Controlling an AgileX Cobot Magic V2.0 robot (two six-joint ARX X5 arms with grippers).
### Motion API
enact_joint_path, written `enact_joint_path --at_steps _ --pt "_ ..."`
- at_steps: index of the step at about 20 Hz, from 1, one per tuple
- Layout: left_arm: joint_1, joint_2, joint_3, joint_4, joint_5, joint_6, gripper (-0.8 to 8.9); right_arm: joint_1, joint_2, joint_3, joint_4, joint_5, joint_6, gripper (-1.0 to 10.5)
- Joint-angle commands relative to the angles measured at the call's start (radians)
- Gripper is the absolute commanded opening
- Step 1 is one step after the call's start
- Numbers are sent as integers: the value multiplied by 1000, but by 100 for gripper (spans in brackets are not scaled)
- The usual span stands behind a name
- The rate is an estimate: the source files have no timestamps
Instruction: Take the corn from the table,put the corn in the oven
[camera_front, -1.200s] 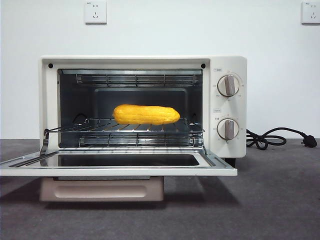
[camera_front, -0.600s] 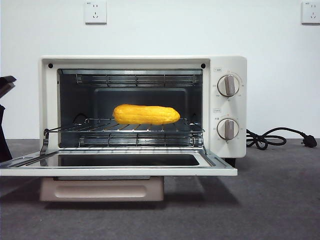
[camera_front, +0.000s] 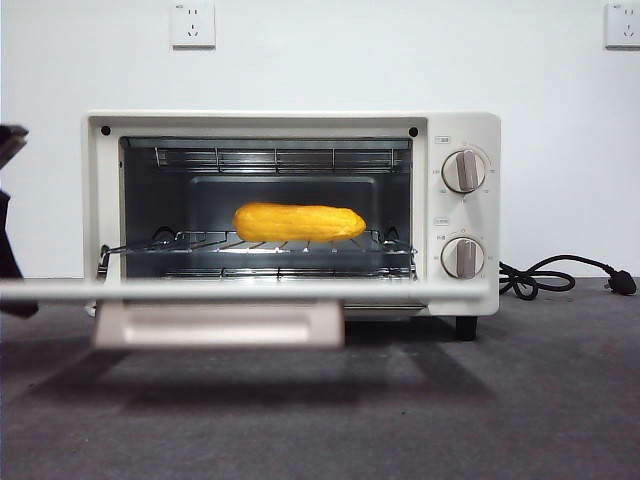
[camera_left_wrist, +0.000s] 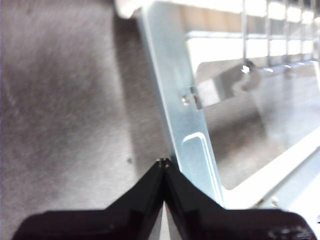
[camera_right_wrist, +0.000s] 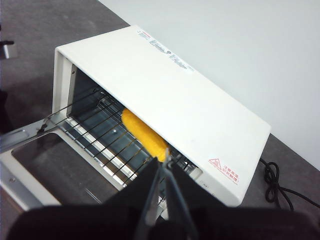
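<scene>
1. at the far left of the front view a dark arm edges in beside the oven (camera_front: 455, 130); the left gripper (camera_left_wrist: 163, 162), jaws pressed together on nothing, has its tip at the side edge of the oven door (camera_left_wrist: 192, 150).
2. the door (camera_front: 250, 291) reads as a level pale band in the front view, its beige handle (camera_front: 215, 325) under it; the likely job now is closing it, so a steady push from under that edge should swing it up without shoving the oven across the table (camera_front: 540, 400).
3. the corn (camera_front: 299, 222) lies lengthwise on the wire rack (camera_front: 200, 245) inside.
4. the right gripper (camera_right_wrist: 164, 165) hangs above the oven, jaws together, empty; only its camera shows the oven's top and the cob from above.
5. the power cord (camera_front: 560, 272) trails off at right.
</scene>
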Motion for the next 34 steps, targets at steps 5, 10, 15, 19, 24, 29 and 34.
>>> enact_joint_path --at_steps 5,10,15,19,24,29,34 --pt "-13 -69 184 -44 98 -19 -8 2 0 0 2 4 10 26" --pt "-14 -136 309 -62 96 -52 -8 -6 0 0 4 5 -2 27" --pt "-14 -216 347 -89 82 -51 -8 -43 0 0 0 5 -14 27" --pt "-14 -290 347 -109 -9 -51 -8 -94 0 0 -4 5 -17 28" --pt "-22 -412 347 -175 -275 -51 -8 -177 0 0 -17 67 -15 27" --pt "-56 -517 347 -237 -547 -46 -8 -250 0 0 -23 202 -11 19" --pt "-99 -595 347 -311 -697 -47 -8 -330 0 0 -41 325 -11 -8"
